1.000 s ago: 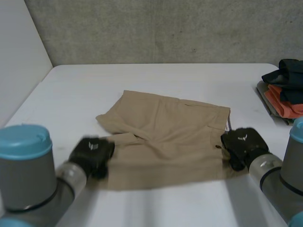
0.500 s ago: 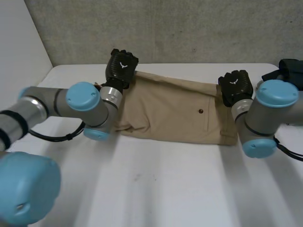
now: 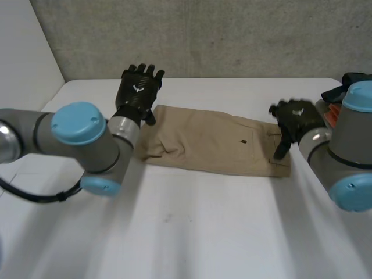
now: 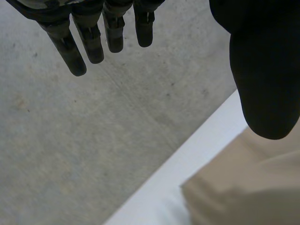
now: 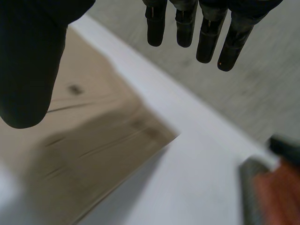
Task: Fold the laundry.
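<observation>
Shorts (image 3: pixel 215 142) are being let go: the left hand (image 3: pixel 138 88) is lifting off their far-left corner, fingers spread, and the right hand (image 3: pixel 295 116) is opening empty at their right end. Now folded in half, they are lying across the table (image 3: pixel 192 232), this fold looking finished.

the shorts (image 3: pixel 215 145) are tan woven cloth, matt, with soft creases. the table (image 3: pixel 203 232) under them is white, smooth and matt. the wall (image 3: pixel 232 35) behind is rough, pitted grey concrete. my left hand (image 3: pixel 136 93) and right hand (image 3: pixel 296 116) look matt black. my arm joints (image 3: pixel 26 139) are dull grey, their caps (image 3: pixel 78 121) smooth light-blue plastic. the stacked clothes (image 3: pixel 353 79) are soft dark and orange cloth.
</observation>
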